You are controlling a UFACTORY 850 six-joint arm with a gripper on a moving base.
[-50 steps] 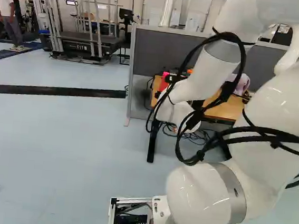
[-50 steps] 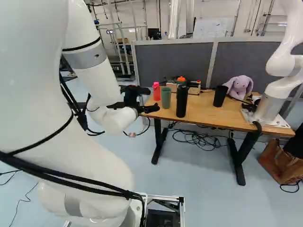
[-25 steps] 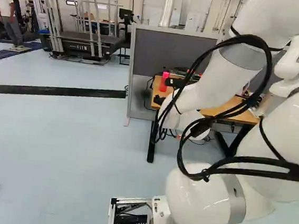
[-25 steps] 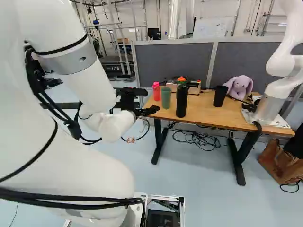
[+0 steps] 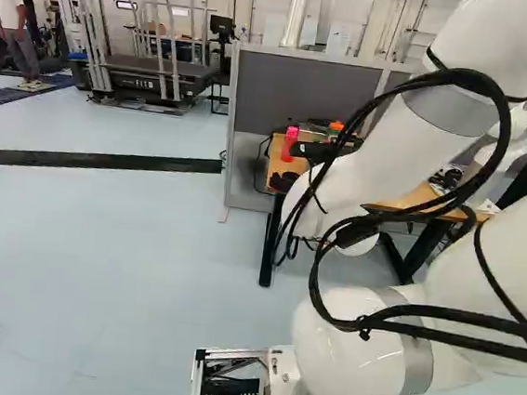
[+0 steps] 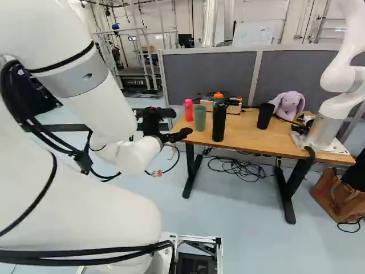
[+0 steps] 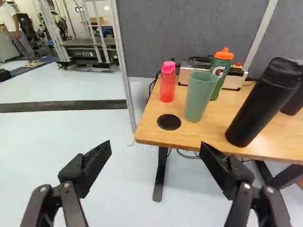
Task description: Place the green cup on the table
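My gripper (image 6: 181, 136) is at the near left corner of the wooden table (image 6: 242, 132), short of the green cup (image 6: 200, 117). In the wrist view the gripper (image 7: 156, 153) stands wide open with nothing between its fingers. Ahead of it, toward the side of the finger nearer the table, the green cup (image 7: 200, 96) stands upright on the table (image 7: 150, 125). Its open rim faces up. A flat black disc (image 7: 169, 122) lies beside it, close to the table's corner.
Around the cup stand a pink bottle (image 7: 167, 81), a green bottle with an orange cap (image 7: 221, 73) and a tall black bottle (image 7: 258, 109). Farther along are a black cup (image 6: 265, 116), a purple plush (image 6: 289, 104) and another robot (image 6: 336, 94). A grey partition (image 6: 211, 74) backs the table.
My arm's upper links have swung, toward the right of the left base view and the left of the right base view. The gripper shifted slightly by the table corner. The base and cup have stayed put.
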